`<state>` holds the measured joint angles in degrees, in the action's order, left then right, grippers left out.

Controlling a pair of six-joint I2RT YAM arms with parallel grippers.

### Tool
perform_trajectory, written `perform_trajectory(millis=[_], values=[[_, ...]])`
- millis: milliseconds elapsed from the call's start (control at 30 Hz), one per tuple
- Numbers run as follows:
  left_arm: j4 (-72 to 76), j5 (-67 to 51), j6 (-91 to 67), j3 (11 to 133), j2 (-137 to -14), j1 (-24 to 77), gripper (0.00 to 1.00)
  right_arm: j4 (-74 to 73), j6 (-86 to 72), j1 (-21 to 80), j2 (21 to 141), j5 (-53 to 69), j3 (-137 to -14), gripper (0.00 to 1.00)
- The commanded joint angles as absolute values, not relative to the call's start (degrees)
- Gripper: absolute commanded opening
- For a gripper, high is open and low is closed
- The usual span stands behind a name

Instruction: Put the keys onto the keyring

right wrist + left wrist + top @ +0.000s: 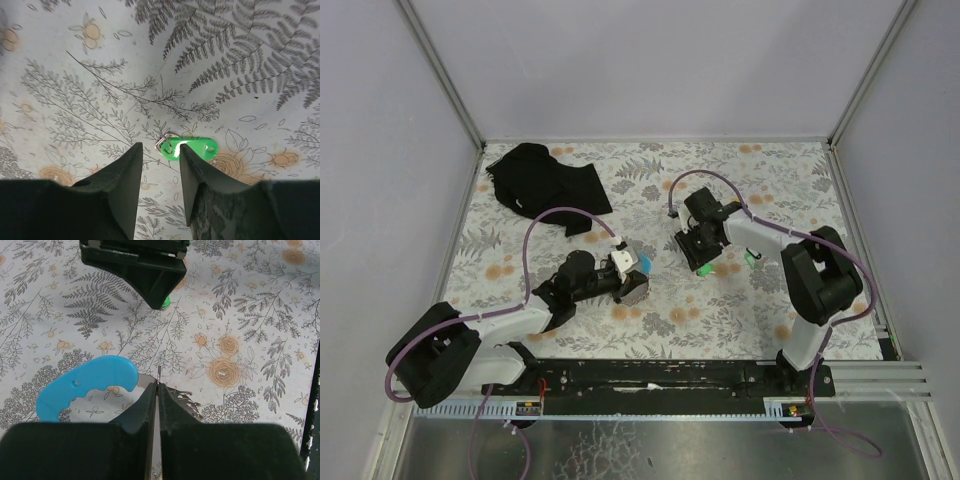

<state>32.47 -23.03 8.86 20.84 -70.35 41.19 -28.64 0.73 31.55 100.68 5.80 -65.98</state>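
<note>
The light-blue curved band [87, 385] is the handle of a tool with a wide grey metal blade [158, 374]. My left gripper [158, 386] is shut on a thin upright piece of metal, with the blue band to its left; the band also shows in the top view [645, 262] beside the left gripper [632, 276]. Some toothed metal [189, 399] sticks out right of the fingers. A green-tagged key [192, 148] with a small wire loop lies on the table, partly behind the right fingertip of my open right gripper [160, 150]. The right gripper [700, 258] hovers over it. A second green key [752, 258] lies further right.
A black cloth [545, 180] lies at the far left of the floral table mat [780, 190]. The right gripper's body [135, 265] sits close ahead of the left gripper. Metal rails run along the table's near edge [660, 375].
</note>
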Motion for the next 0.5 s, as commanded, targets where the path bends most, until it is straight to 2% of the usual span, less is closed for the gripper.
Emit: perform_trajectory(millis=[0,233,467], values=[[34.6,-23.0,9.1,20.5,-68.9,41.0,0.01,-33.8,4.9,29.3,102.9,11.5,-69.8,0.41],[34.5,-23.2,9.3,20.6,-69.0,41.0,0.01,-34.2,5.6,28.9,105.1,13.2,-70.7,0.40],[34.2,-23.4,9.2,20.7,-69.0,41.0,0.01,-34.7,5.5,28.8,106.6,14.5,-71.1,0.29]])
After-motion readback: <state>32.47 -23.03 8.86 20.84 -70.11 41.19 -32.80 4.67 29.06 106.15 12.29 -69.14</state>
